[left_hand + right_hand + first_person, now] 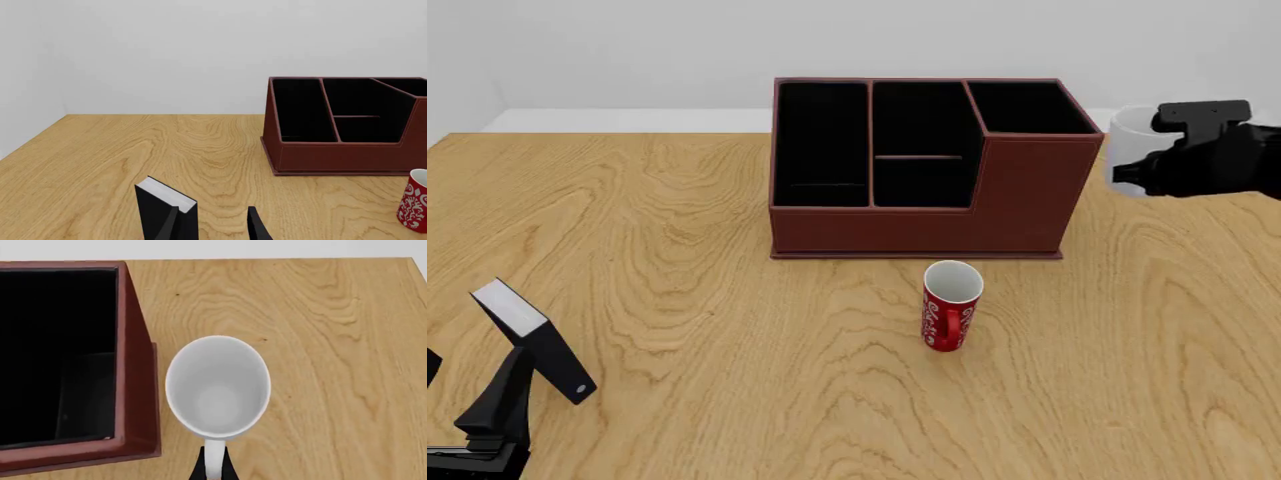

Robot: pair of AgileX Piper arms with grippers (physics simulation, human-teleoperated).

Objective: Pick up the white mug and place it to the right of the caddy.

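Left wrist view
Left gripper (213,225): we see its two dark fingers spread apart with nothing between them, low over the wooden table (100,165).
Block: a small black-and-white slanted block (167,207) stands just beside one finger.
Caddy: the reddish-brown caddy (343,155) sits farther off, and a red mug (415,200) shows at the picture's edge.

Front view
Right gripper (1141,165): we find it at the right side of the caddy, against the white mug (1126,140); the fingers are hidden here.
White mug: just beside the caddy's right wall, partly covered by the arm.
Red mug: upright in front of the caddy, apart from it.

Right wrist view
Right gripper: we see its fingers pinching the white mug's handle.
White mug: upright, mouth open to the camera, right next to the caddy's wall; we cannot tell whether it rests on the table.
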